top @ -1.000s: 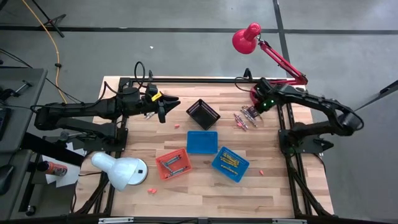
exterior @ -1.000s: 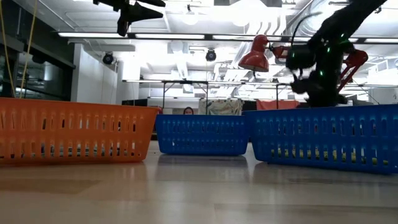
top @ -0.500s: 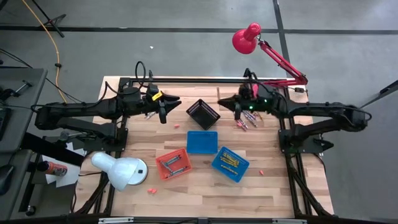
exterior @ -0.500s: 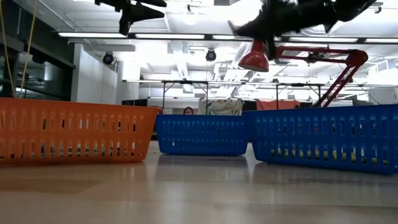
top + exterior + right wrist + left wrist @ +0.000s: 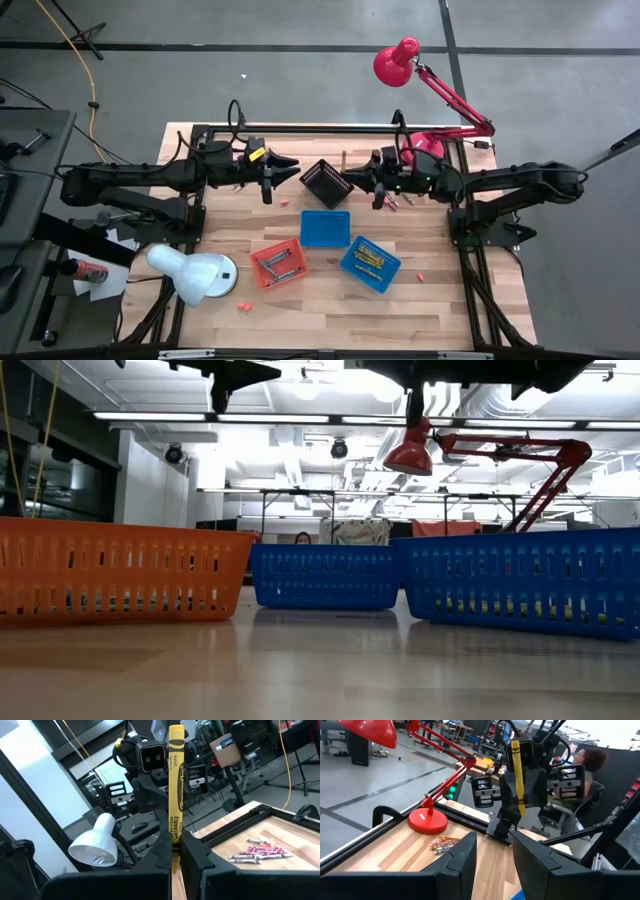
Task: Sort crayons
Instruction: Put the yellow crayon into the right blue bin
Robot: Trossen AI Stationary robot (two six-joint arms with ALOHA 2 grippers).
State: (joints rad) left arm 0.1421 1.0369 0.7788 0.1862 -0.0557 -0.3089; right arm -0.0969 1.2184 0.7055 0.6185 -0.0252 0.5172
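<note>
Wooden table (image 5: 430, 300) overhead; only wrist views reveal right tool (image 5: 175, 851) clamping yellow crayon (image 5: 175, 785), left tool (image 5: 492, 862) parted, empty.

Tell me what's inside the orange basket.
The orange basket holds several crayons, grey and reddish, seen from above. Any beneath them are hidden; the low view shows only its wall.

Yellow crayon (image 5: 175, 795) upright, pinched; other crayons (image 5: 257, 853) lying on wood

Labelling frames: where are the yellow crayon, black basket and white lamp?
yellow crayon (image 5: 175, 795), right wrist view, on its paper label.
black basket (image 5: 327, 181), high view, on its rim.
white lamp (image 5: 196, 274), high view, on its shade.
</note>
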